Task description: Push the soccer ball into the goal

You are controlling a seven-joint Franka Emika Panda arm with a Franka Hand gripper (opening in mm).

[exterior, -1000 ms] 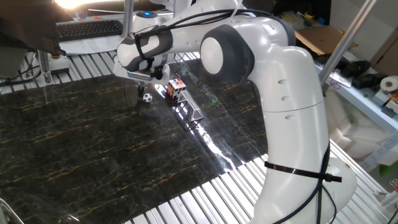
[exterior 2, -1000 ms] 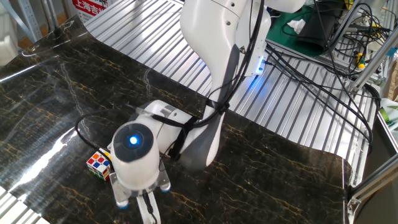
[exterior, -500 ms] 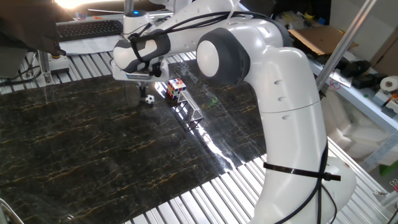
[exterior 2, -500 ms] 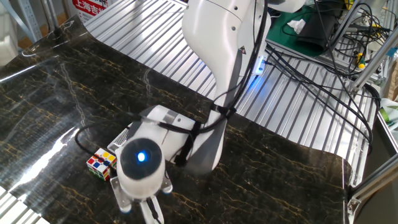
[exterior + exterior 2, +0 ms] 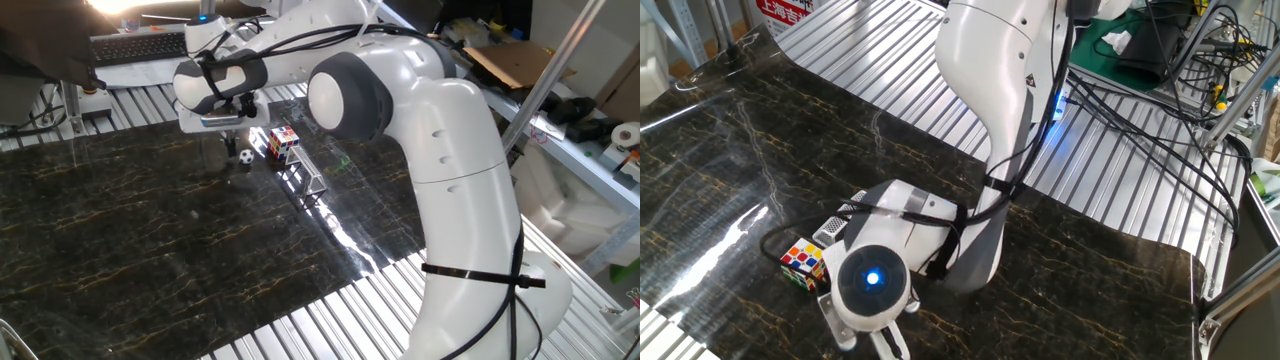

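The soccer ball (image 5: 246,155) sits on the dark table (image 5: 120,230), just left of the puzzle cube (image 5: 284,142). The goal (image 5: 308,177) lies on the near side of the cube, its long axis running toward the near-right. The gripper (image 5: 227,136) hangs beside the ball; it is shut.

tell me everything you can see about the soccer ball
The soccer ball is tiny, white with black patches, and sits on the dark marbled tabletop. It lies just below the gripper, left of the multicoloured cube, apparently touching neither. The other fixed view hides it behind the arm.
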